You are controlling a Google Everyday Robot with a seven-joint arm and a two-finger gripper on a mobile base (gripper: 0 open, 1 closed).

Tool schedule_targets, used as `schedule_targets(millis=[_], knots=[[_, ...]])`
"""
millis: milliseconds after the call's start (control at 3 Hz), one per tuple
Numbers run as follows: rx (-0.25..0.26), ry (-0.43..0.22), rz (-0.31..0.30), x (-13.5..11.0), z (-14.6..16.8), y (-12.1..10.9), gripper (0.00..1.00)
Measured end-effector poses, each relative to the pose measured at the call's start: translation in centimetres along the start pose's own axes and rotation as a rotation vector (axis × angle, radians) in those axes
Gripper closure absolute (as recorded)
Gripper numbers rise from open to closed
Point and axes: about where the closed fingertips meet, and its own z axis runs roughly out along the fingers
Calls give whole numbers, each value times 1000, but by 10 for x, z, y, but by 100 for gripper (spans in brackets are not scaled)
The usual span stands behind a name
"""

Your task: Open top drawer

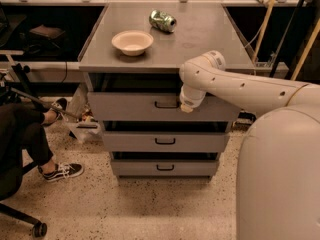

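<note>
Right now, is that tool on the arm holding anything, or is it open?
The tool is at the right end of the handle on the top drawer; it is shut, but whether it is holding anything cannot be told.

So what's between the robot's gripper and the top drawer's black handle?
Nothing. Camera view: the cream gripper sits close beside the small black handle on the wide grey top drawer.

Grey bench carried two things. Pale bowl stood upright near front-left corner. Green can lay on side toward back edge, about centre, apart from bowl. Pincer hung below front edge, right of centre.
</note>
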Motion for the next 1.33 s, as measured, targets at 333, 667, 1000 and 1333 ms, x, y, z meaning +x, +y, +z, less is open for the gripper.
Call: schedule_targets(millis=[333,667,1000,1333], knots=[[0,0,0,1,-2,-2,100],[-8,29,2,7,-21,6,100],[-8,29,2,7,-21,6,100],[-12,24,-18,12,-23,14,100]])
